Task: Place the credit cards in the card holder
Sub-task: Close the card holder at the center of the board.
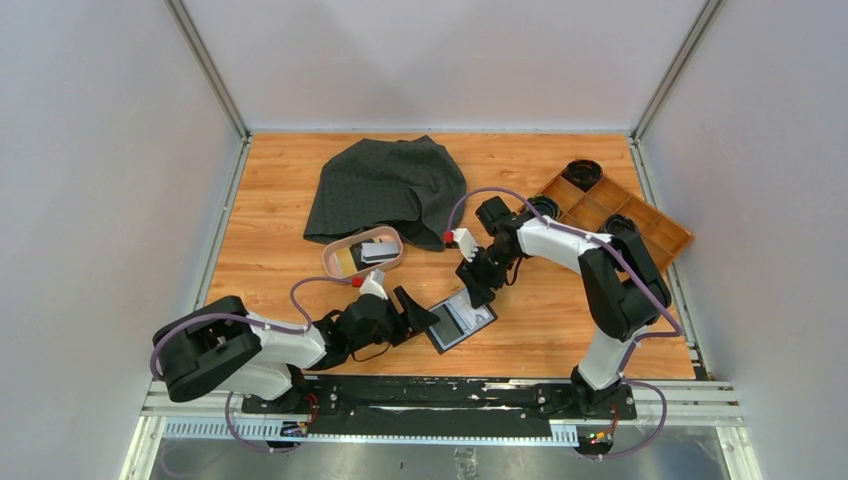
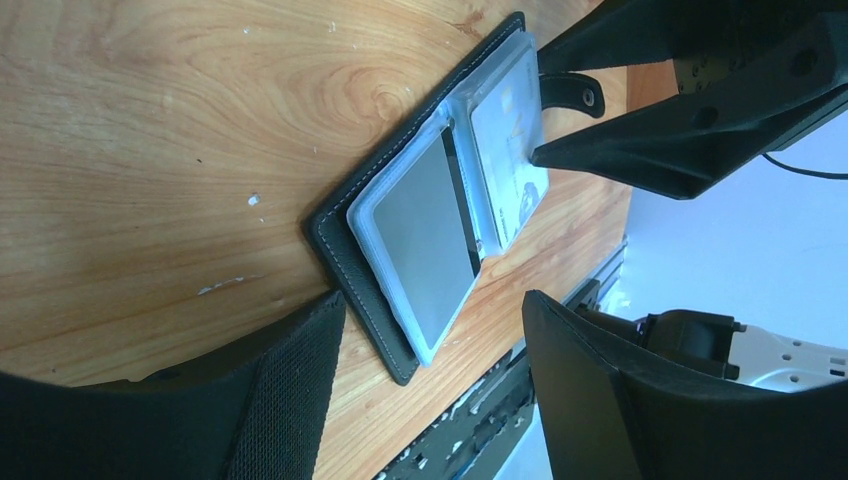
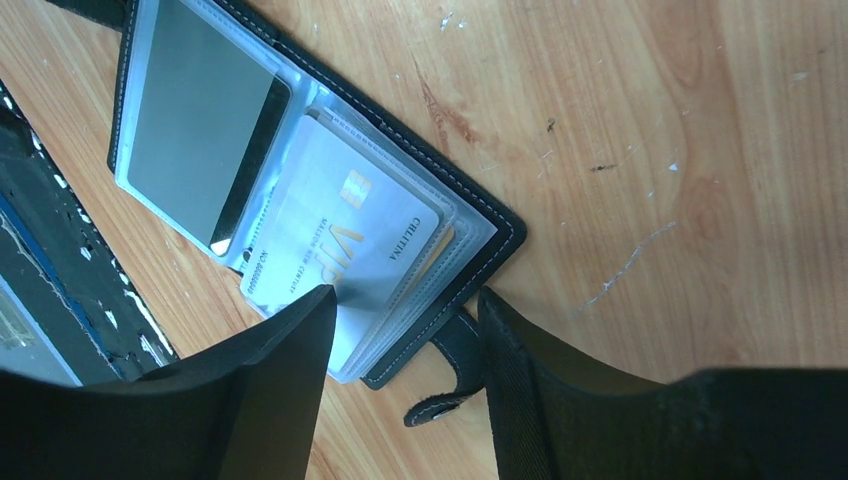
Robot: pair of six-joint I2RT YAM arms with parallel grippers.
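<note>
You are looking at the card holder [image 1: 462, 322], a black stitched bifold. It is lying spread open and flat on the wooden table [image 1: 270, 210], near the front edge and between your two arms. Its clear, bluish plastic pockets are facing up. One half is showing a grey card [image 3: 195, 120] with a dark stripe along one side, tucked inside its sleeve. The other half is showing a pale card [image 3: 340, 240] with gold "VIP" lettering, sitting in a stack of sleeves. A short black strap [image 3: 450, 370] is sticking out from that half's outer edge.

Your right gripper [image 3: 405, 300] is standing partly open over the strap side. One fingertip [image 3: 318, 300] is resting on the pale card and the other is hanging just past the holder's edge; it is clamping nothing. Your left gripper [image 2: 432, 300] is hovering wide open at the grey-card end, holding nothing.

Behind the holder, a pink dish [image 1: 330, 262] is holding more cards [image 1: 372, 252]. A dark cloth [image 1: 385, 185] is lying behind it, and a wooden tray [image 1: 655, 228] is sitting at the far right.
</note>
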